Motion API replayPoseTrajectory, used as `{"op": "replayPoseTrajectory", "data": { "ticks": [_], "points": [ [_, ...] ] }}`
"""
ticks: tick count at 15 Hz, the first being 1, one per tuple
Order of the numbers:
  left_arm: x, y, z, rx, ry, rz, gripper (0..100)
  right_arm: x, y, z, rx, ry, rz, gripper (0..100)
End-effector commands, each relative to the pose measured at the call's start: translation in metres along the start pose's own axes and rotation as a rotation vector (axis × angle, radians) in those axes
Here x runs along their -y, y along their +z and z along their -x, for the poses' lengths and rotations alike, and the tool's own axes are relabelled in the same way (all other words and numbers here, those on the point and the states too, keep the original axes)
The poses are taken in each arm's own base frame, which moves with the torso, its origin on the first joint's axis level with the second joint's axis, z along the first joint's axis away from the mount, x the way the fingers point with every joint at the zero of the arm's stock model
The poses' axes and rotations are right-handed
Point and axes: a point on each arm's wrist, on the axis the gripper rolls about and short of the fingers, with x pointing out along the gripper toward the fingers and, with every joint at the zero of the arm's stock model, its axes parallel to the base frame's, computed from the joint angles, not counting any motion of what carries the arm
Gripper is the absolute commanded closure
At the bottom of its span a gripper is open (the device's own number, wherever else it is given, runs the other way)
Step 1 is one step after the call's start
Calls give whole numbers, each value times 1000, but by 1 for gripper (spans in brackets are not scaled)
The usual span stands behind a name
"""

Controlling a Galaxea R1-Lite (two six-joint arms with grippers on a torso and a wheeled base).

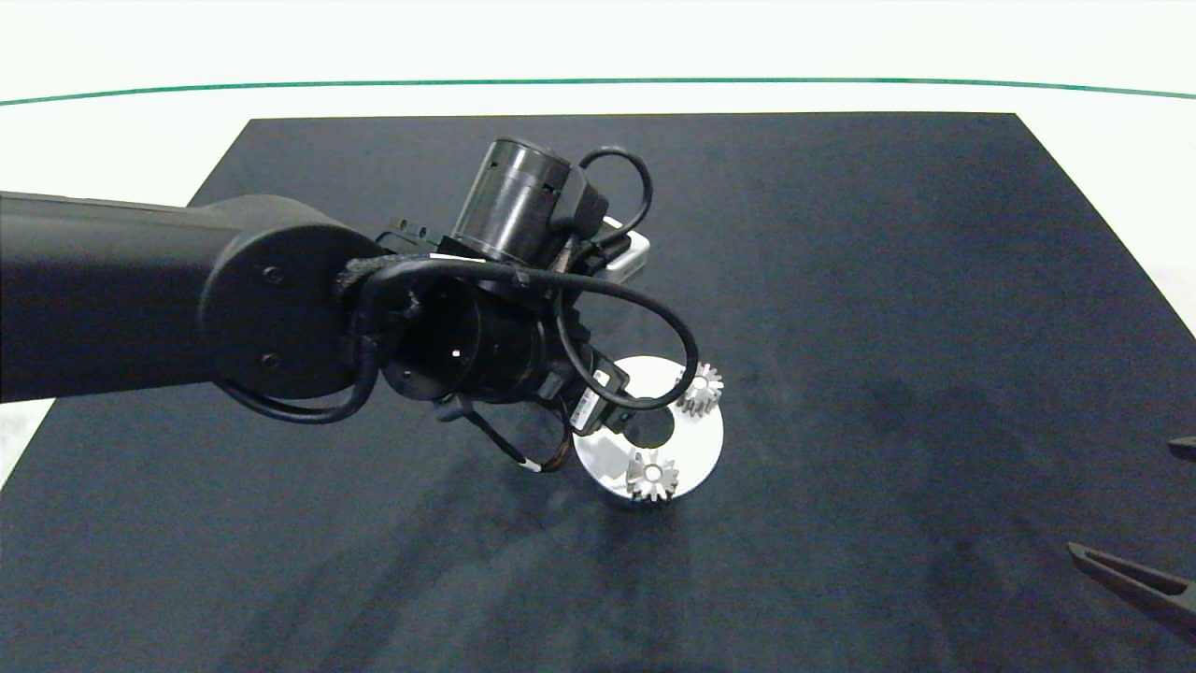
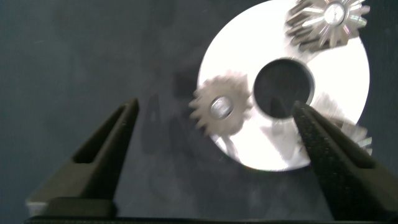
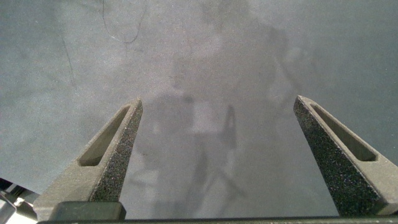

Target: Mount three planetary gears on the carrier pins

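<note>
We see a white tabletop [image 1: 112,140] with a green line [image 1: 598,81] near its far edge. On it lies a dark mat [image 1: 888,280], which carries the white disc [image 1: 696,449].

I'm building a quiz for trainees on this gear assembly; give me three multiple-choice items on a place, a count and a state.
1. Where is the flat round white disc?
A. on the dark mat
B. held in the air
C. on the bare white table

2. How many small silvery metal spur gears does the left wrist view show on the disc?
A. one
B. three
C. five

3. The left gripper above the disc is:
A. shut on a gear
B. open, empty
C. gripping the disc

Key: 1 A, the mat surrounds it; 2 B, three sit round the centre hole; 3 B, its fingers stand wide apart.
</note>
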Motion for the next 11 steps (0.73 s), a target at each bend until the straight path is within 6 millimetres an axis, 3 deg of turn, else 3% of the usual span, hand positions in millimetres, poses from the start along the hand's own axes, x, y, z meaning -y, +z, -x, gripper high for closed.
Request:
{"op": "replayPoseTrajectory", "data": {
  "ticks": [1,4,7,9,10,11],
  "points": [
    [-22,-20,48,19,42,19,0,1,1,4,18,-8,-2,0],
    [-46,-64,109,37,116,83,0,2,2,3,21,-9,-3,0],
    [-67,-129,160,21,284,222,0,2,3,3,23,-13,-7,0],
    [-60,-171,197,57,381,281,0,3,2,5,24,-30,-14,0],
    [-56,-182,207,76,411,296,0,4,1,6,23,-46,-21,0],
    [-42,-212,229,123,491,324,0,10,-1,15,33,-128,-48,0]
  ]
}}
